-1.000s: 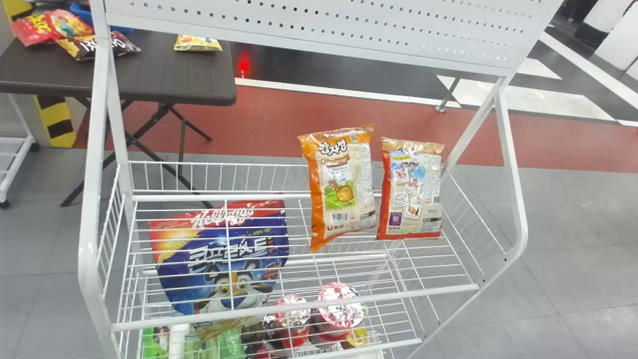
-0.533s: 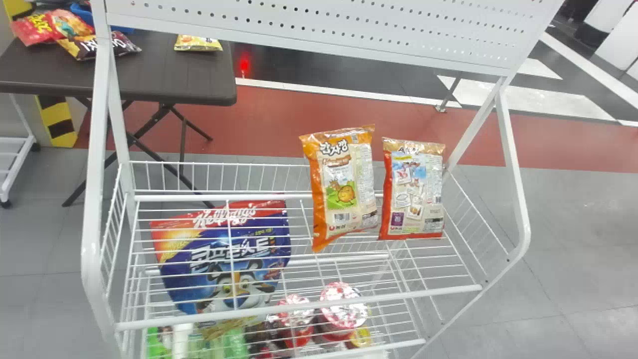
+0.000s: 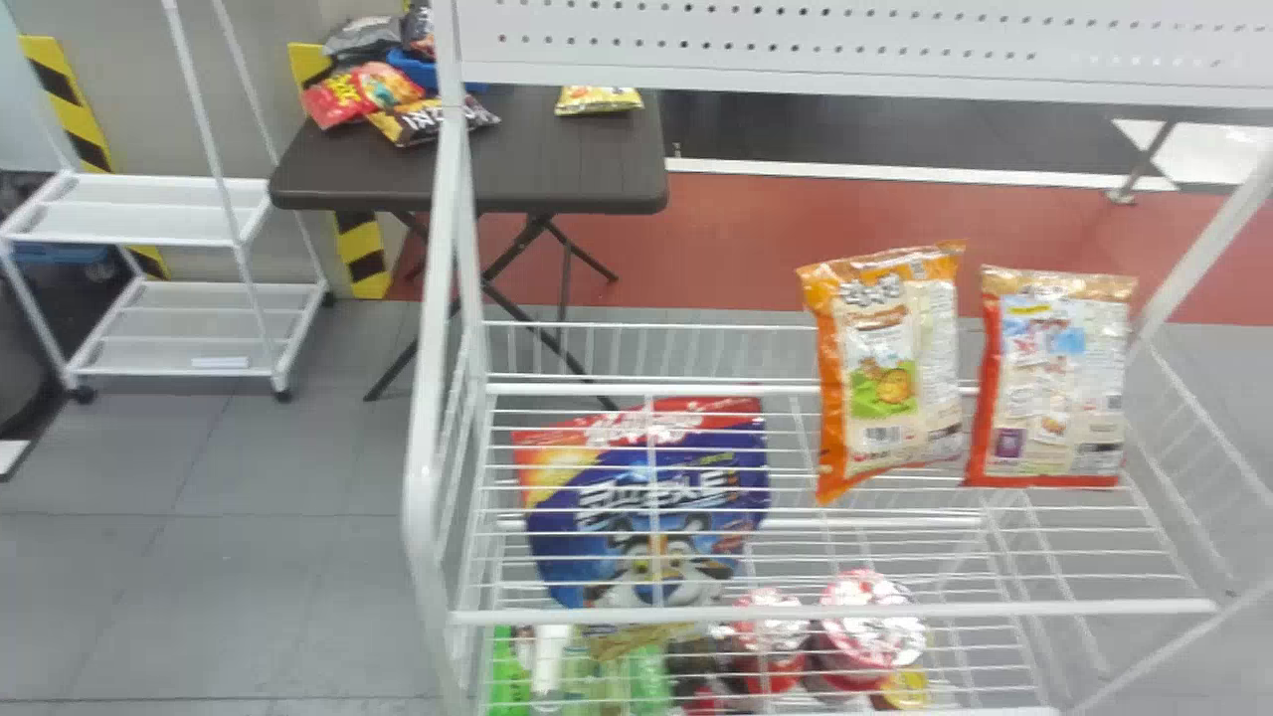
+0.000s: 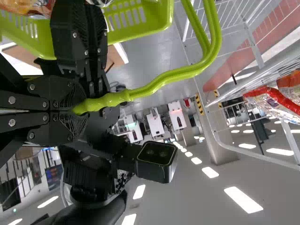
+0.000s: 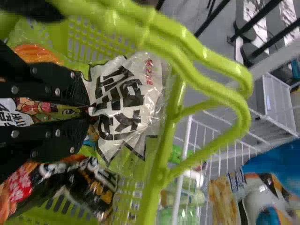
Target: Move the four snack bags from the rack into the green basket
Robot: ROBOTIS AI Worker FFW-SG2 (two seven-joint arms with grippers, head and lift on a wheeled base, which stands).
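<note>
Orange snack bag (image 3: 885, 378): upright on rack (image 3: 995, 610).
Red-edged snack bag (image 3: 1059, 388): beside it.
White snack bag (image 5: 126, 105): in green basket (image 5: 152, 201), pinched by right gripper (image 5: 89, 111).
Left gripper (image 4: 77, 108): jaws clamped on basket handle (image 4: 164, 80).

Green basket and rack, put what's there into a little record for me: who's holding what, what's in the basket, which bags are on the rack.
left gripper: closed on the green basket's handle
right gripper: at the green basket, pinching a white snack bag with black lettering
also in basket: black snack bag
on white wire rack: orange-edged snack bag and red-edged snack bag, side by side, upright
other goods: blue cereal bag, seen behind the wires
</note>
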